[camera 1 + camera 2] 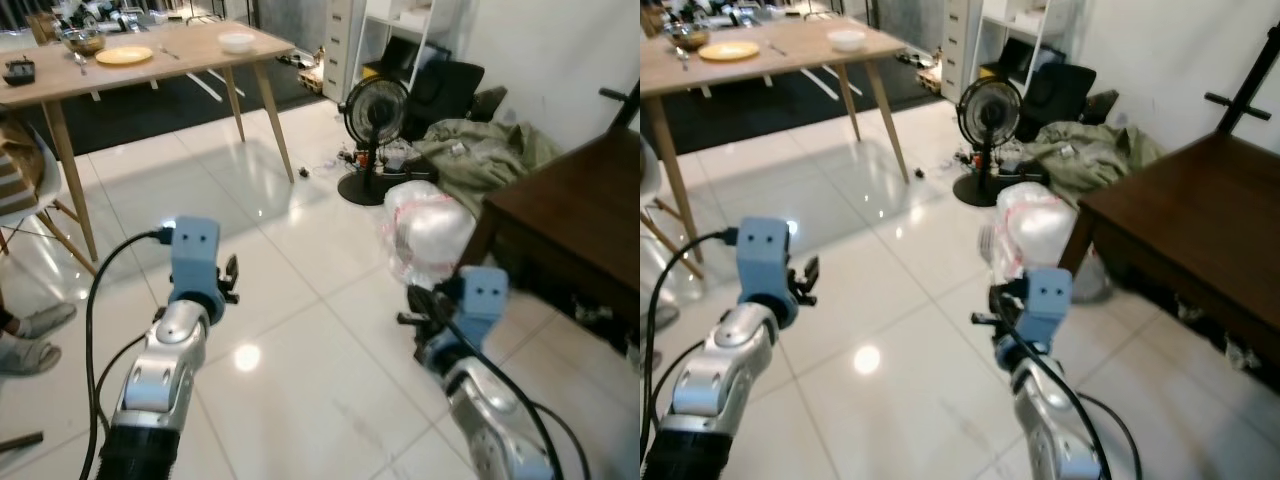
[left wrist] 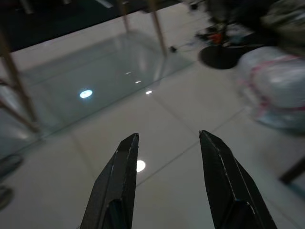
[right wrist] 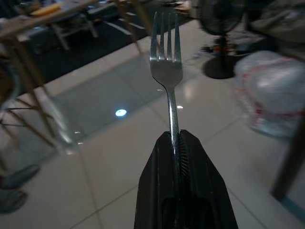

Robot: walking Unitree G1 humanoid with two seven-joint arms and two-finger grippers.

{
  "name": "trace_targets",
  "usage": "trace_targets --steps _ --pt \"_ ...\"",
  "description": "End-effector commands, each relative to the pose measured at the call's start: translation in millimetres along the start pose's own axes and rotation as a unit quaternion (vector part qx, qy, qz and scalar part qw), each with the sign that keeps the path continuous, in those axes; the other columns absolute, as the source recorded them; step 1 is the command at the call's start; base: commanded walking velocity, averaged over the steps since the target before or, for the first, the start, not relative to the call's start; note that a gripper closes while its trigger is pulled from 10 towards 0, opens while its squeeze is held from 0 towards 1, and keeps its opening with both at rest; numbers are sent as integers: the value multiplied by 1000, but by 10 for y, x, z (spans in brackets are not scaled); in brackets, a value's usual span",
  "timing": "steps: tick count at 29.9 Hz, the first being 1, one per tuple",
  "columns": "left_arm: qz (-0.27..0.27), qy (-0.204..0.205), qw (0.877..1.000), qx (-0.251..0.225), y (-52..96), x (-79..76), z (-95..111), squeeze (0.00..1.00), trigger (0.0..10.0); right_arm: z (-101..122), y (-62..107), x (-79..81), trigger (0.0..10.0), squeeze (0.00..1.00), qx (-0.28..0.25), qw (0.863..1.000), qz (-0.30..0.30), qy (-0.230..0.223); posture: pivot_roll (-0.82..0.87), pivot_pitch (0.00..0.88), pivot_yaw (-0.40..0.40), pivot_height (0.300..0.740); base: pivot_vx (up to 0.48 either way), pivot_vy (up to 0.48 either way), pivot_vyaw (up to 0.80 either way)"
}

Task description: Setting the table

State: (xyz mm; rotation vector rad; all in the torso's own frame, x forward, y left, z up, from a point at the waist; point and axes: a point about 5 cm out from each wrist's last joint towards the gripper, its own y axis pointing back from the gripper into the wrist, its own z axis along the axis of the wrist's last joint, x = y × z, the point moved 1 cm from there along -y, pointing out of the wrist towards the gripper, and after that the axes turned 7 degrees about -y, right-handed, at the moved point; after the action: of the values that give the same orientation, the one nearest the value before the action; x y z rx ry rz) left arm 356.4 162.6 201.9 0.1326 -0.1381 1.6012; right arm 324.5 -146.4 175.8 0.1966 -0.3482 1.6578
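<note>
Clearly the right gripper (image 3: 175, 138) is clamped on a fork (image 3: 167, 62), tines forward. Left gripper (image 2: 167, 140) fingers stand apart above the floor (image 1: 300, 330).

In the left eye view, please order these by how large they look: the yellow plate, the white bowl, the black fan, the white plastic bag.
1. white plastic bag
2. black fan, close to the bag; the bag sits nearer the camera, so true size is unsure
3. yellow plate
4. white bowl
</note>
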Motion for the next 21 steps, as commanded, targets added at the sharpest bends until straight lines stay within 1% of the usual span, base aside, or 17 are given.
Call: trace_targets --steps 1,2,3,4,5,7,10,12,13,15,17,21 --pt "-4 -1 1000 9 3 -41 -60 0 10000 -26 27 -153 10000 0 2 999 -40 11 50 97 52 740 465 0 0" --pt "-4 -1 1000 8 3 -42 -60 0 10000 -19 24 -179 10000 0 1 999 -50 15 50 97 52 740 465 0 0" --pt "-10 0 1000 7 6 -56 -61 0 10000 0 19 -243 10000 0 -2 997 -71 37 50 97 52 740 465 0 0" --pt "-32 -3 999 1 19 -118 -58 0 10000 60 13 -365 10000 0 -12 992 -103 78 48 101 54 740 465 0 0" --pt "-38 -3 999 0 23 -134 -57 0 10000 77 12 -393 10000 0 -15 990 -110 88 48 101 54 740 465 0 0" --pt "-44 -3 999 -1 27 -152 -58 0 10000 87 12 -409 10000 0 -16 989 -114 91 48 101 54 740 465 0 0" --pt "-83 -5 996 -5 56 -260 -69 0 10000 144 7 -448 10000 0 -24 987 -114 109 45 102 57 740 465 0 0" --pt "-101 -11 995 -10 71 -316 -72 0 10000 167 3 -443 10000 0 -27 986 -109 125 45 102 57 740 465 0 0" --pt "-101 -11 995 -10 71 -316 -72 0 10000 167 3 -443 10000 0 -27 986 -109 125 45 102 57 740 465 0 0" --pt "-122 -26 992 -22 96 -397 -60 0 10000 182 -8 -373 10000 0 -29 986 -87 141 39 105 59 740 465 0 0" --pt "-125 -33 991 -26 100 -411 -54 0 10000 182 -13 -351 10000 0 -30 985 -82 146 42 106 59 740 465 0 0" --pt "-126 -41 991 -32 99 -431 -42 0 10000 139 -39 -237 10000 0 -21 986 -43 162 45 107 60 740 465 0 0"
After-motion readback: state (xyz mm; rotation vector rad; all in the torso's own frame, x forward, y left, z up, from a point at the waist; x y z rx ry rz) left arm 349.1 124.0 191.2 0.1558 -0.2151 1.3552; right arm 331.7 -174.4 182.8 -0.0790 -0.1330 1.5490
